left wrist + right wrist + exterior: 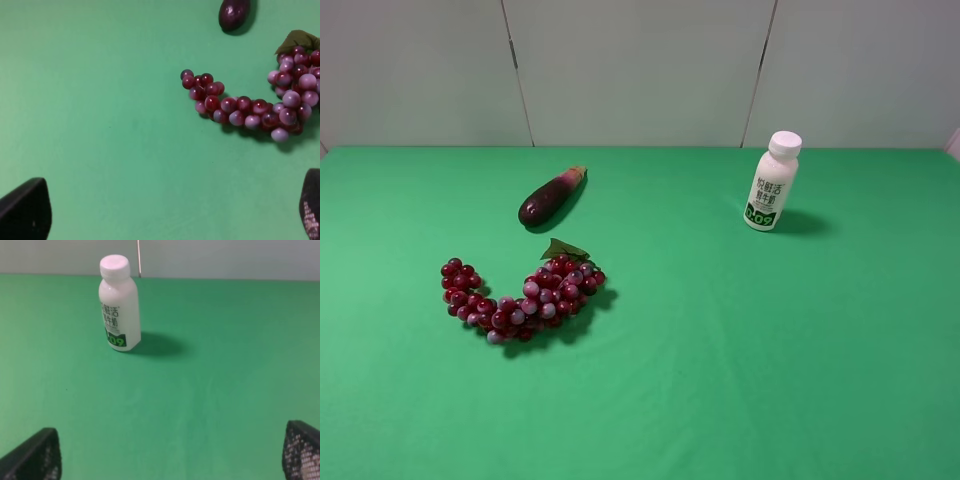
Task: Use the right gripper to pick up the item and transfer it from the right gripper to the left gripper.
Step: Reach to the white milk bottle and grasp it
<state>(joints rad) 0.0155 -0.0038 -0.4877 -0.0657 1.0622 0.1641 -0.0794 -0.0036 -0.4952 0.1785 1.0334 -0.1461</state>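
Closest to our wrist cameras are the two grippers, and only those views show them. We see the right gripper (167, 460) with its jaws spread wide and nothing between them. The left gripper (167, 215) is released and empty in the same way.

Under everything we see one green cloth (720, 380) filling most of each view. On it we count one grape bunch (525, 295), the biggest loose thing, curled with a leaf at one end. One dark eggplant (550, 197) lies near it, farther back and not touching. One white bottle (772, 182) stands upright on the cloth, cap on. In the high view it sits at the right and toward the back, well apart from the fruit.

From the left wrist we get the grape bunch (255, 95) and only the tip of the eggplant (233, 14). From the right wrist we get only the bottle (118, 305), standing ahead of the open jaws and well clear of them, its green-and-black label facing us.
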